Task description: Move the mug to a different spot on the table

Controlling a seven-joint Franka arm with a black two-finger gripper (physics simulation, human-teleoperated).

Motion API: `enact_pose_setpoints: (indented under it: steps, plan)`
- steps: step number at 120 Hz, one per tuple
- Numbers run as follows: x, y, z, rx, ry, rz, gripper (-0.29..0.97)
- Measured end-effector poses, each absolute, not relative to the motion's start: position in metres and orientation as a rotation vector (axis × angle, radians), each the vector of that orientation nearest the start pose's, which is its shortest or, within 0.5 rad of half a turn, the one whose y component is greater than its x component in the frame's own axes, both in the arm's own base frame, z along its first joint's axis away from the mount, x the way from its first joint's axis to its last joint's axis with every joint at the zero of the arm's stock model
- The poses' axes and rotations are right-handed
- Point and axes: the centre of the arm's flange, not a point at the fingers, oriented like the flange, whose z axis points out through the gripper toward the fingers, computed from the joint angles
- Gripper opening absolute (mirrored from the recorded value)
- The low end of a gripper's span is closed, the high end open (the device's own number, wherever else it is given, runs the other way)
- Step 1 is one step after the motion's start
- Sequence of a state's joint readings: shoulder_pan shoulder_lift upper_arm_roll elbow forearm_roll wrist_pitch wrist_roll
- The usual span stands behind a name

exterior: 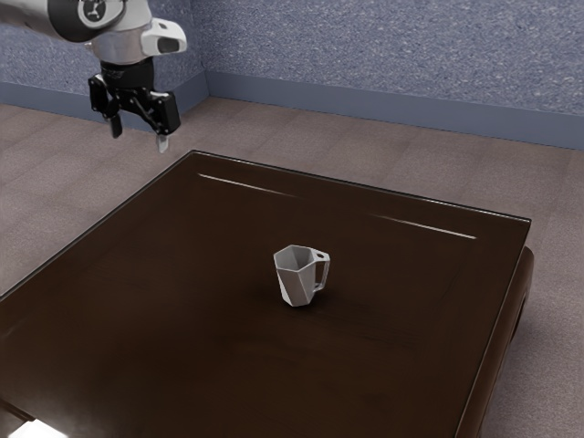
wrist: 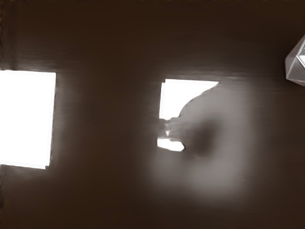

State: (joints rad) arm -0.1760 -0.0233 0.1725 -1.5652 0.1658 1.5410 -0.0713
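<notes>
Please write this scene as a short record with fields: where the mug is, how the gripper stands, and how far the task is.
mug: pale, faceted, upright near the table's middle, handle toward the exterior view's right
gripper: open, empty, raised in the air near the table's far corner at the exterior view's left
contact: none; gripper and mug are well apart
table: dark brown, glossy, with light reflections
task state: mug not yet grasped
</notes>
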Motion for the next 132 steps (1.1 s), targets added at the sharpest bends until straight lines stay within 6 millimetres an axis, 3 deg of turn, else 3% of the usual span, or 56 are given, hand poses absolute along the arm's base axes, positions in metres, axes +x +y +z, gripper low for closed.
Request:
enact_pose_setpoints:
  steps: [16, 26, 30, 37, 42, 62, 80, 89, 99, 109, 132]
  plan:
    - [0.554, 0.032, 0.632, -2.940, -0.199, 0.005, 0.68]
    - [0.577, 0.032, 0.592, -2.916, -0.223, 0.093, 0.68]
    - [0.588, 0.011, 0.569, -2.906, -0.180, 0.138, 0.68]
    - [0.602, -0.047, 0.540, -2.891, -0.054, 0.173, 0.68]
    - [0.609, -0.074, 0.523, -2.884, 0.000, 0.185, 0.68]
    - [0.628, -0.137, 0.473, -2.890, 0.177, 0.183, 0.68]
    - [0.627, -0.191, 0.465, -2.936, 0.354, 0.103, 0.68]
    - [0.643, -0.192, 0.447, -2.969, 0.377, 0.092, 0.68]
    - [0.688, -0.194, 0.404, -3.025, 0.392, 0.091, 0.68]
    - [0.712, -0.186, 0.374, -3.048, 0.403, 0.089, 0.68]
    - [0.720, -0.198, 0.363, -3.002, 0.628, 0.058, 0.68]
